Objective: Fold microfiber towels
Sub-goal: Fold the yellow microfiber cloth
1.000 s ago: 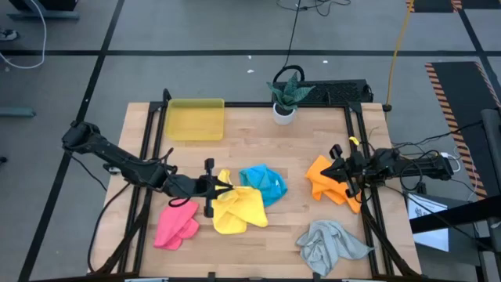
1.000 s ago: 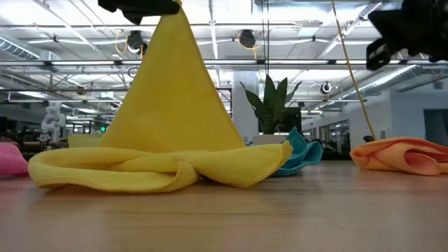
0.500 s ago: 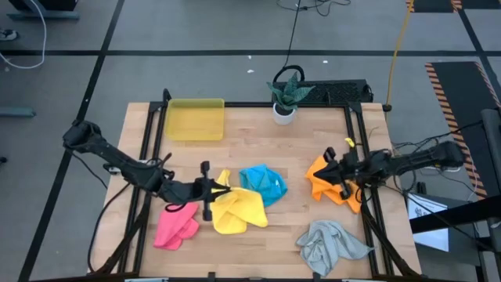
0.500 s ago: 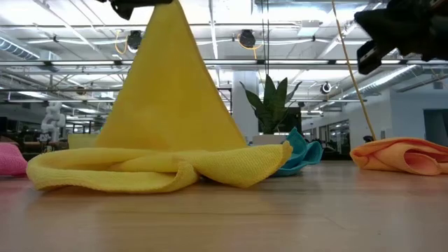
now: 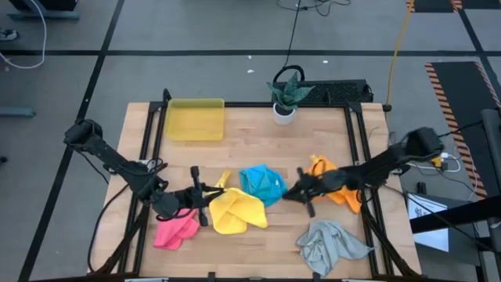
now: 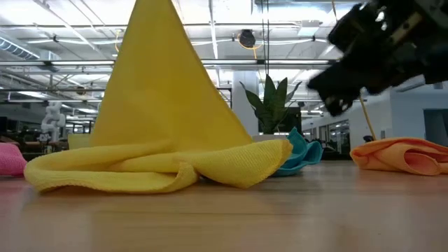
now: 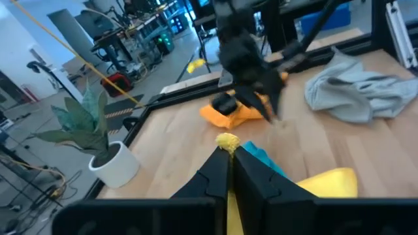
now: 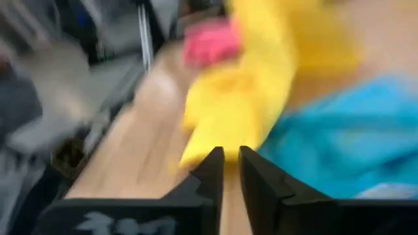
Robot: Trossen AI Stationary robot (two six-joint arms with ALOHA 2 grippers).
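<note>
High view, five towels (image 5: 261, 182), left hand (image 5: 210, 193) clamped on yellow towel (image 5: 235, 211), right hand (image 5: 291, 194) unclear.

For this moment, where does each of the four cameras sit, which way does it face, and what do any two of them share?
High view: overhead, straight down on the table; both arms show, left gripper pinching the yellow towel.
Low view: table-top height, level toward the room; the yellow towel rises like a tent, with the right arm dark above.
Left wrist view: past its shut fingers toward the orange towel and grey towel.
Right wrist view: blurred, past its fingers toward the yellow towel.
Shared: all four show the yellow towel.
</note>
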